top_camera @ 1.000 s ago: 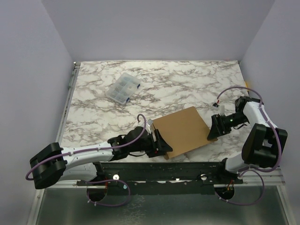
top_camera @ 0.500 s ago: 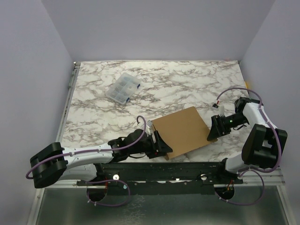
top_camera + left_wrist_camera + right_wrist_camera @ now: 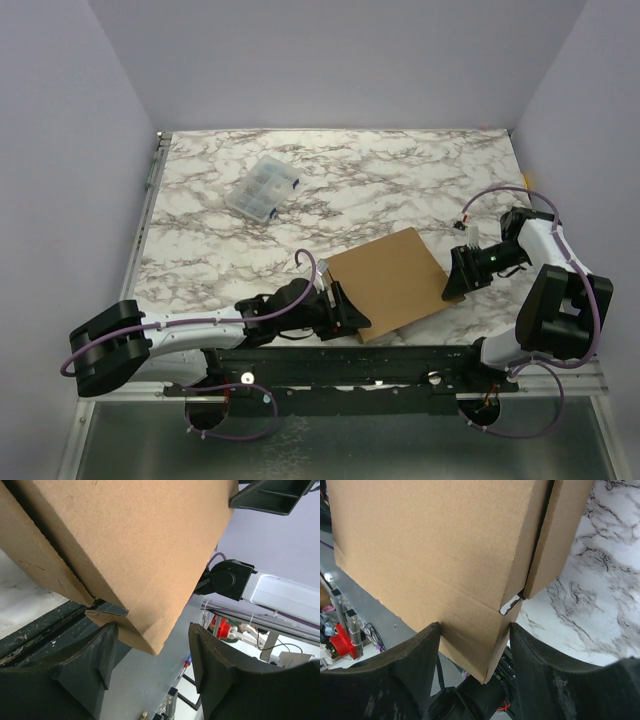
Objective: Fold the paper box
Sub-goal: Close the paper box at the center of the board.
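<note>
You get soft, even, fairly bright light from overhead. The paper box (image 3: pixel 390 280) throws only a faint, short shadow onto the marble table (image 3: pixel 400 180) along its near edge, and the walls (image 3: pixel 330 60) behind the box are lit evenly. The top view is sharp around the box. In both wrist views the cardboard grain reads crisp, the creases of the box sink into deep shadow, and the dark fingers (image 3: pixel 85 675) below the box look underlit and slightly soft
</note>
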Motion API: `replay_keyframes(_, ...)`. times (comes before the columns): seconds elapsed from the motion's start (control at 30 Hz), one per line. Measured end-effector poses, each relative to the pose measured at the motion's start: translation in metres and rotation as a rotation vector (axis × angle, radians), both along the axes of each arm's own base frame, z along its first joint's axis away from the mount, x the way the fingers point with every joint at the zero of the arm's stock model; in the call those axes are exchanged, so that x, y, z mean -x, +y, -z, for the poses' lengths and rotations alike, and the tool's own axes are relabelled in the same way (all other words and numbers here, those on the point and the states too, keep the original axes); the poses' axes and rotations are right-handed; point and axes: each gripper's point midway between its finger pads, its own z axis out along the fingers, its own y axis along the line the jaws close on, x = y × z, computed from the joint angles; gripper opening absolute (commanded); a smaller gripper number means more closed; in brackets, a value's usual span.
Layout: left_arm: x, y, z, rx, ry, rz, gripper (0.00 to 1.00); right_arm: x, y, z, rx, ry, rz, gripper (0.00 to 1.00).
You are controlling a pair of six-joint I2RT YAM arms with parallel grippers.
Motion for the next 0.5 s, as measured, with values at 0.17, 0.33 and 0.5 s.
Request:
replay_keyframes(0.17,-0.0007,0.0007,0.0013,0.001,-0.002,-0.006,0.64,-0.0002,-0.0001,0.0001,0.000,-0.002,-0.001,0.60)
replay_keyframes(0.33,-0.0015,0.0019,0.0036,-0.002,-0.005,-0.012,0.64,0.0000,-0.0004,0.0006,0.002,-0.005,-0.006,0.60)
replay_keyframes(0.5,-0.0024,0.0024,0.0044,-0.004,-0.007,-0.017,0.64,0.0015,-0.0002,0.0022,0.002,0.000,-0.006,0.60)
